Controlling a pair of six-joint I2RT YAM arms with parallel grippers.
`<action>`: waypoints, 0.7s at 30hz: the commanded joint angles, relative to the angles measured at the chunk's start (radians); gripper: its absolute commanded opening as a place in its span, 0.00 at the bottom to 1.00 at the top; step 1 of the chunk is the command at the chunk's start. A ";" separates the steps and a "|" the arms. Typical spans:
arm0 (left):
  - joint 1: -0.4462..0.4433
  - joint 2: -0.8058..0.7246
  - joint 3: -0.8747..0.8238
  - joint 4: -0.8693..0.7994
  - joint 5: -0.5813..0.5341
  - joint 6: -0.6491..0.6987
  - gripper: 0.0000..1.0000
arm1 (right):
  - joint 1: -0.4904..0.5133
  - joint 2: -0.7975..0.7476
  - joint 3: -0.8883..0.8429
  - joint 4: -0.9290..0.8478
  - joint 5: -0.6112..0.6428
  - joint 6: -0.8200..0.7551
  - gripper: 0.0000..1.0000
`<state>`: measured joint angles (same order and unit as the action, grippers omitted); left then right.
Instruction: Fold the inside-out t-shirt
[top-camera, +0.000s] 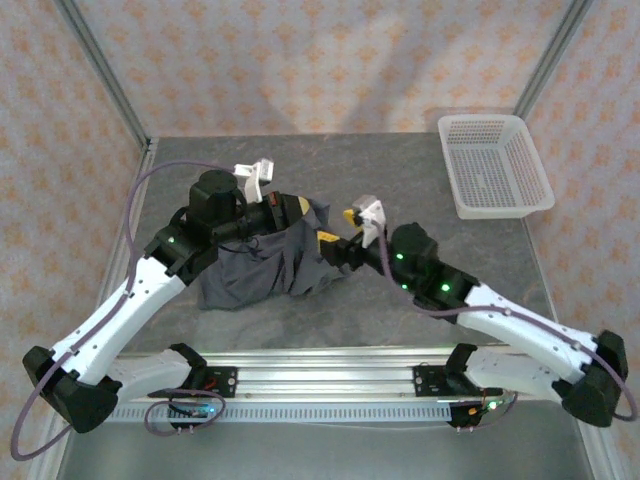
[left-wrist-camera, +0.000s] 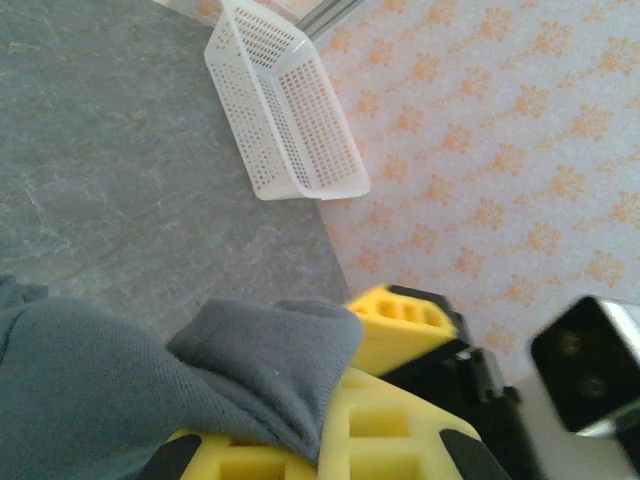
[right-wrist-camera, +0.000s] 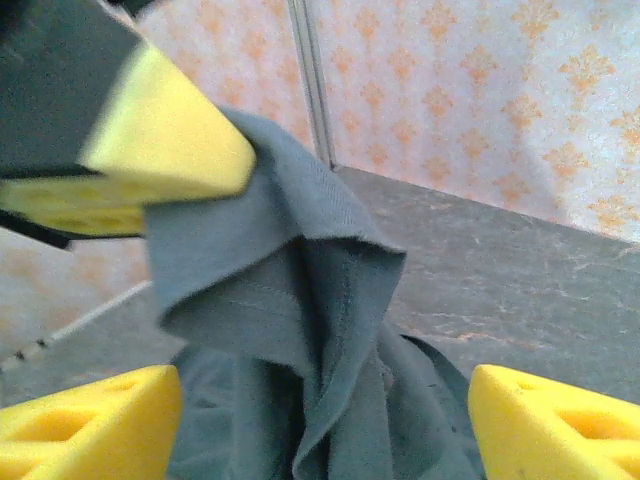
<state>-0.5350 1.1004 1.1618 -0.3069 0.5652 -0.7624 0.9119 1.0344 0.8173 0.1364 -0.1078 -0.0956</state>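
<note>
**A:** Where is the inside-out t-shirt (top-camera: 255, 272)?

**B:** Just left of the middle of the overhead view. It lies bunched in a dark grey heap on the grey table (top-camera: 400, 172), between the two arms. Its upper right part is raised off the surface.

**A:** What holds that part up?

**B:** The left gripper (top-camera: 289, 208). Its yellow pads are clenched on a fold of the cloth. In the left wrist view the pinched fold pokes out between them at the bottom of the frame, and the rest runs off to the lower left.

**A:** And the right gripper (right-wrist-camera: 322, 385)?

**B:** Released. In its own wrist view its two yellow fingers (right-wrist-camera: 90, 425) sit in the lower corners, wide apart. The shirt hangs in the gap between them, with a seam running down the middle. I cannot tell whether the cloth brushes the lower left finger. At the upper left of that frame, a pad of the left gripper holds the top of the hanging fold.

**A:** Anything else on the table?

**B:** A white mesh basket (top-camera: 482, 119) at the upper right of the overhead view, well apart from the shirt
</note>
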 joint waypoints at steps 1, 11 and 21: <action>-0.001 -0.013 0.021 -0.004 0.006 0.006 0.00 | 0.000 0.081 0.033 0.057 0.037 -0.145 0.79; -0.001 -0.030 0.030 -0.044 -0.008 0.035 0.00 | -0.029 0.073 0.020 -0.001 -0.061 -0.057 0.59; -0.002 -0.014 0.036 -0.024 0.010 0.029 0.00 | -0.097 -0.016 -0.018 0.071 -0.162 -0.006 0.54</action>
<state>-0.5350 1.0966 1.1625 -0.3489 0.5652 -0.7513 0.8471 1.0100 0.8207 0.1513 -0.2462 -0.1364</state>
